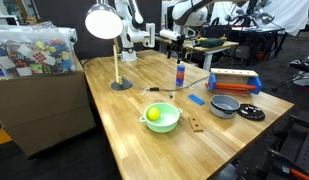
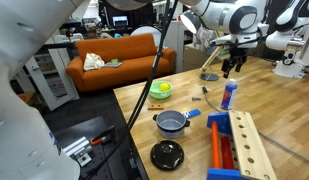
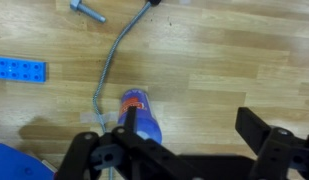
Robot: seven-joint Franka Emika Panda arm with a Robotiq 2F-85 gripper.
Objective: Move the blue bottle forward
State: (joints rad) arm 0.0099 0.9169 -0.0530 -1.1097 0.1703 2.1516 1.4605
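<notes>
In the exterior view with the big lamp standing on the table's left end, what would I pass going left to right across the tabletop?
Desk lamp → green bowl → blue bottle → grey pot → black lid.

Blue bottle (image 1: 180, 72), white top, reddish band; green bowl (image 1: 171, 123), yellow ball (image 1: 152, 114); blue brick (image 3: 19, 68); orange sofa (image 2: 124, 50); pale wood-grain table (image 1: 134, 135); black gripper (image 2: 230, 70).
</notes>
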